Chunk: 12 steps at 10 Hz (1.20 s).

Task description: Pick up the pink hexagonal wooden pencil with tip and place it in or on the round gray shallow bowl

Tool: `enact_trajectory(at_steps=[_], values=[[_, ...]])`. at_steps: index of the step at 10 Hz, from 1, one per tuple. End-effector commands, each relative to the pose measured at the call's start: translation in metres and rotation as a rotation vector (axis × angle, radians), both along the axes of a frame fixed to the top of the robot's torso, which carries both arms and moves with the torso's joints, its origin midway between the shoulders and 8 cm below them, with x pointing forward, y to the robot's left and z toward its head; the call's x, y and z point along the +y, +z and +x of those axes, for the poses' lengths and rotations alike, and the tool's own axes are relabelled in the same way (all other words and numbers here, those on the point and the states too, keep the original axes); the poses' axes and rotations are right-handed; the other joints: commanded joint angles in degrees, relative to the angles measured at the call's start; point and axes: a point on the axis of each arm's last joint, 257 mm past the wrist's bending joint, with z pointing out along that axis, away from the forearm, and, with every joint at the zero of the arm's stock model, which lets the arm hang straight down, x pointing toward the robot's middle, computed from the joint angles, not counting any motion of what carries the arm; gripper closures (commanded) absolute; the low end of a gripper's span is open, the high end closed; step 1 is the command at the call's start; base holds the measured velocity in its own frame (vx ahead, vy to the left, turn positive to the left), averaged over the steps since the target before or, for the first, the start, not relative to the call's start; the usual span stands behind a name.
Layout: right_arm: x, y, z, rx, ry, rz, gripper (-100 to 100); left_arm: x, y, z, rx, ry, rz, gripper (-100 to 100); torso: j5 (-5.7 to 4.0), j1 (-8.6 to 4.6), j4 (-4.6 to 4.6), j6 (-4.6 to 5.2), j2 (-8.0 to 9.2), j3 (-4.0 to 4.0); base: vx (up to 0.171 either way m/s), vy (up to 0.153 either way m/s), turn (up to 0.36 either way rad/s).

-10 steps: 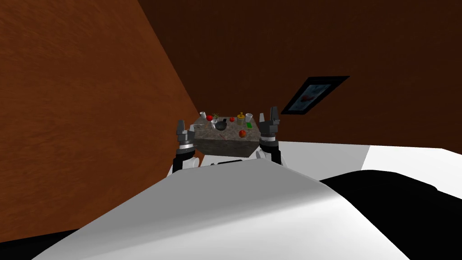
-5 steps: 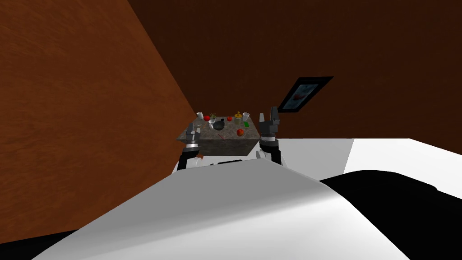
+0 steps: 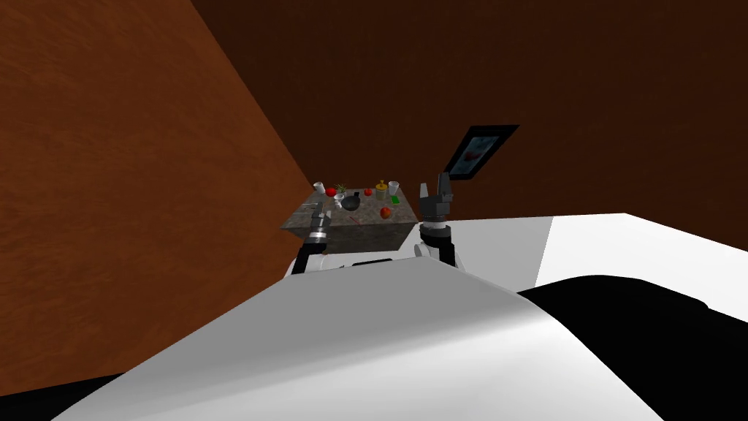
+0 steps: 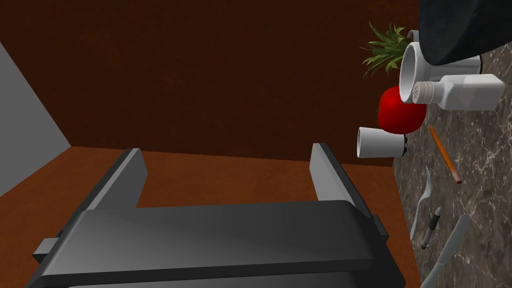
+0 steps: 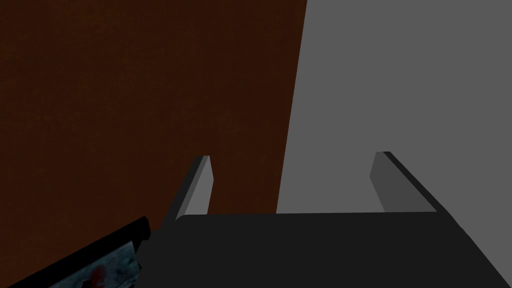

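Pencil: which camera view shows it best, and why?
Left wrist view: the orange pencil lies whole on the table. Head view: the table is tiny, pencil too small to tell. Right wrist view points elsewhere.

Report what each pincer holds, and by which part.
Nothing is held. The left pincer and right pincer both stand open and empty; the pencil lies on the table, untouched.
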Motion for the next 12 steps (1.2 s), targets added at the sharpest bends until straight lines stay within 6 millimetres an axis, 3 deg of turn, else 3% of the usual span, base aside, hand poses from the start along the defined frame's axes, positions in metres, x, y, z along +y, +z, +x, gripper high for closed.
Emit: enact_trajectory(at_steps=[1,6,9,12], values=[[0.000,0.000,0.000,0.000,0.000,0.000,0,-0.003,-0.010,0.004,0.037,-0.006,0.001,-100,0.00,0.00,0.00,0.00,0.00,0.00,-0.029,0.005,-0.069],[0.000,0.000,0.000,0.000,0.000,0.000,0,-0.031,-0.076,0.023,0.240,-0.061,0.003,-100,0.00,0.03,0.01,-0.01,0.03,0.02,-0.038,0.011,-0.137],[0.000,0.000,0.000,0.000,0.000,0.000,0,-0.038,-0.095,0.027,0.305,-0.073,0.007,-100,0.00,0.03,0.01,-0.02,0.01,0.01,-0.027,0.010,-0.070],[0.000,0.000,0.000,0.000,0.000,0.000,0,-0.060,-0.135,0.035,0.429,-0.109,0.014,-100,0.01,0.07,0.00,-0.02,0.00,0.00,-0.033,0.022,-0.136]])
